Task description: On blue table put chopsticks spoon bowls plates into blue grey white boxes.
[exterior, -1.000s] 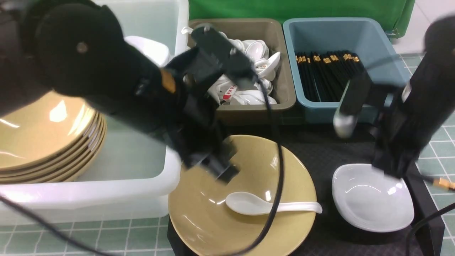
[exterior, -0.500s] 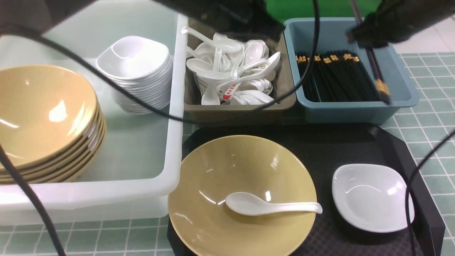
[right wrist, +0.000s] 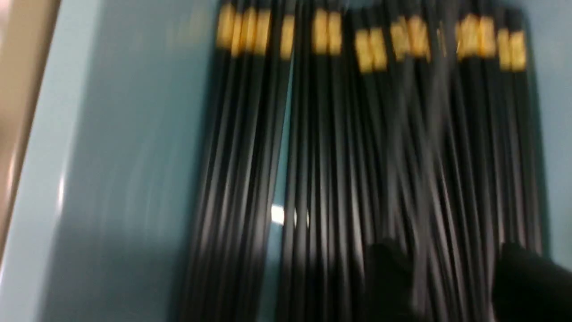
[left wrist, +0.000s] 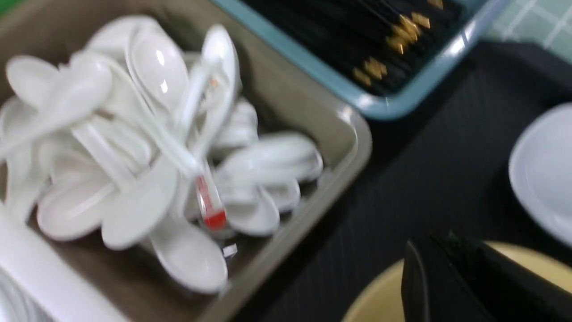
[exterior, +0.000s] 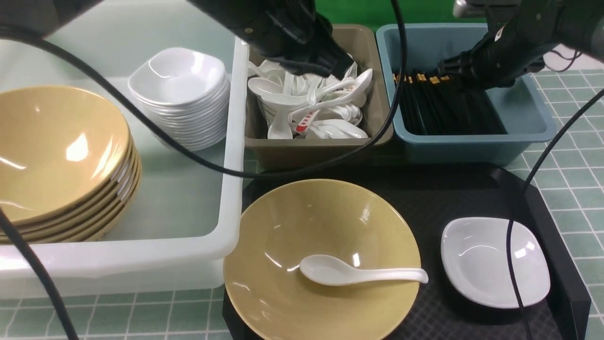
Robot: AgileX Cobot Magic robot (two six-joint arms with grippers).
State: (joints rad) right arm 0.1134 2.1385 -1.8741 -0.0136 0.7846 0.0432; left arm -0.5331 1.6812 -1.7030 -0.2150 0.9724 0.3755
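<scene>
Chopsticks (exterior: 448, 106) lay in the blue box (exterior: 453, 148) near the far right corner of the desk (exterior: 583, 189). My right gripper (right wrist: 449, 257) hung over them, jaws wide apart. My left gripper (exterior: 337, 66) was shut. I thought lifting straight up would keep the sticks tidy.

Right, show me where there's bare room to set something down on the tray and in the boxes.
Bare tray between the yellow bowl, the white dish and the blue box. Bare floor inside that box, right of the chopsticks. Open floor in the white tub between the stacked bowls and stacked dishes. The grey box is crowded with spoons.
</scene>
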